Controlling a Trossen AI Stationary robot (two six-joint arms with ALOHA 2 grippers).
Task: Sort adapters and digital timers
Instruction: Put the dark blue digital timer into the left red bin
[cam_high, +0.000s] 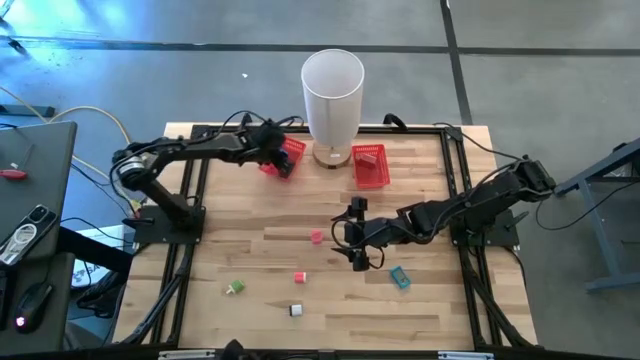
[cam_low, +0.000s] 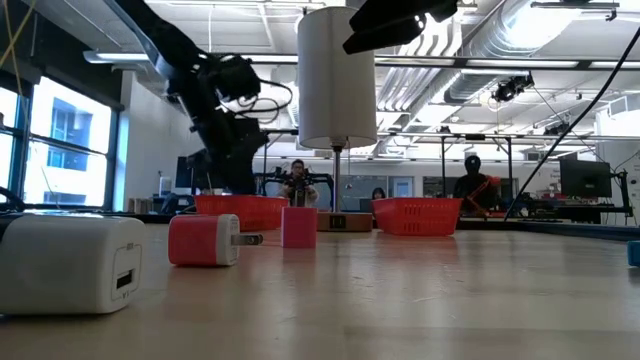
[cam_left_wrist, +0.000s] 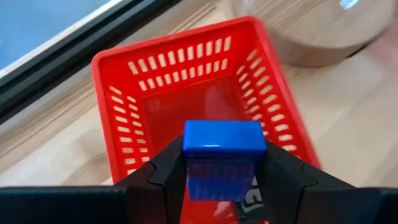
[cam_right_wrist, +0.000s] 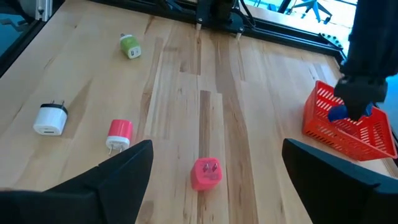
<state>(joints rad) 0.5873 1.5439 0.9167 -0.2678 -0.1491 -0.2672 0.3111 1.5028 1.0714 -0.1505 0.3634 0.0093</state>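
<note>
My left gripper (cam_left_wrist: 224, 180) is over the left red basket (cam_left_wrist: 155, 81), shut on a small blue block (cam_left_wrist: 224, 138); the right wrist view shows the block (cam_right_wrist: 344, 113) just above that basket's rim. My right gripper (cam_right_wrist: 216, 152) is open and hovers over a pink adapter (cam_right_wrist: 206, 172), which lies on the table ahead of its fingers. A red-and-white adapter (cam_high: 300, 277), a green one (cam_high: 235, 288), a white one (cam_high: 296, 310) and a teal timer (cam_high: 400, 277) also lie on the table. My left gripper pinches the blue block between its two fingers, one finger (cam_left_wrist: 171, 171) on each side face (cam_left_wrist: 194, 174). The block's top end (cam_left_wrist: 224, 138) stands out beyond the fingertips. It is lifted clear, above the inside of the left red basket.
A second red basket (cam_high: 370, 165) stands right of a tall white cylinder on a wooden base (cam_high: 332, 95) at the table's far edge. Black frame rails (cam_high: 190, 190) run along the sides. Bare wood lies between the baskets and the loose items.
</note>
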